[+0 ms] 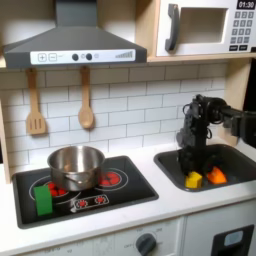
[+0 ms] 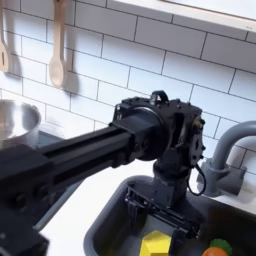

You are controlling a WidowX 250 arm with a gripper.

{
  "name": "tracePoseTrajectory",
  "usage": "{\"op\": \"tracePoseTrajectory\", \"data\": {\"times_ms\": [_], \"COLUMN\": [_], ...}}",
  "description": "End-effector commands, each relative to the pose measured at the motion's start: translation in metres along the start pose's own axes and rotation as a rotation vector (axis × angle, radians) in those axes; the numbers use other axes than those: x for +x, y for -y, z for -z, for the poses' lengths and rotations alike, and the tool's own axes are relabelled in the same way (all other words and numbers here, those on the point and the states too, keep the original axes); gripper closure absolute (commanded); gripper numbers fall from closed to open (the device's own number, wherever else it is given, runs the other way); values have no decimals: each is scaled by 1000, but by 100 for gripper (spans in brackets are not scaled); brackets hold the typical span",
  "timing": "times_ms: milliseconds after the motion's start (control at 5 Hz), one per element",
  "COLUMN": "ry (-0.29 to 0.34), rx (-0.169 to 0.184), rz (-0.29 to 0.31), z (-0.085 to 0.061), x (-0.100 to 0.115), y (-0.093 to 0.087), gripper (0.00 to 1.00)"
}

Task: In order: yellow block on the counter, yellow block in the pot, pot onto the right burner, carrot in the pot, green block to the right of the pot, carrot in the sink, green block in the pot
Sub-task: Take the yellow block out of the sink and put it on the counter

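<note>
Sink (image 1: 236, 160) duty occupies the black arm: its end effector (image 1: 191, 160) hangs low inside the dark basin, at about twelve o'clock from the yellow block (image 1: 194, 180), which lies on the basin floor. In the second exterior view the end effector (image 2: 158, 212) sits just above the yellow block (image 2: 155, 243), the two dark fingers (image 2: 133, 205) spread apart with nothing between them. Beside the block, at its three o'clock in both exterior views, lies the carrot (image 1: 215, 175), orange with a green tip (image 2: 215, 246). The curved dark faucet (image 2: 228, 150) rises at the sink's far edge (image 2: 110, 215) in the second exterior view.

Over on the black stovetop (image 1: 130, 190) in the first exterior view, the steel pot (image 1: 76, 166) stands on the burner toward nine o'clock, and the green block (image 1: 43, 197) stands upright just beside it at the pot's seven o'clock. The off-white bench (image 1: 150, 215) runs along the front. Two wooden utensils (image 1: 86, 112) hang on the tiled wall.
</note>
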State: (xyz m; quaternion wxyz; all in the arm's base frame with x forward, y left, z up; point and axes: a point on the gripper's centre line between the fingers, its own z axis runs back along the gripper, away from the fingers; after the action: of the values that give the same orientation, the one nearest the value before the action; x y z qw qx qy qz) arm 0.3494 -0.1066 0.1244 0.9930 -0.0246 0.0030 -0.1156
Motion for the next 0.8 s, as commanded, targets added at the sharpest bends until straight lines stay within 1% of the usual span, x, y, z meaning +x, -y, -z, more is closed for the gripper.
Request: {"op": "tracePoseTrajectory", "data": {"times_ms": [0,600], "ry": [-15,-72], "rx": [4,7], "rz": [6,14], "z": [11,35], "x": [8,10], "y": [-2,1], "gripper": [0,0]}}
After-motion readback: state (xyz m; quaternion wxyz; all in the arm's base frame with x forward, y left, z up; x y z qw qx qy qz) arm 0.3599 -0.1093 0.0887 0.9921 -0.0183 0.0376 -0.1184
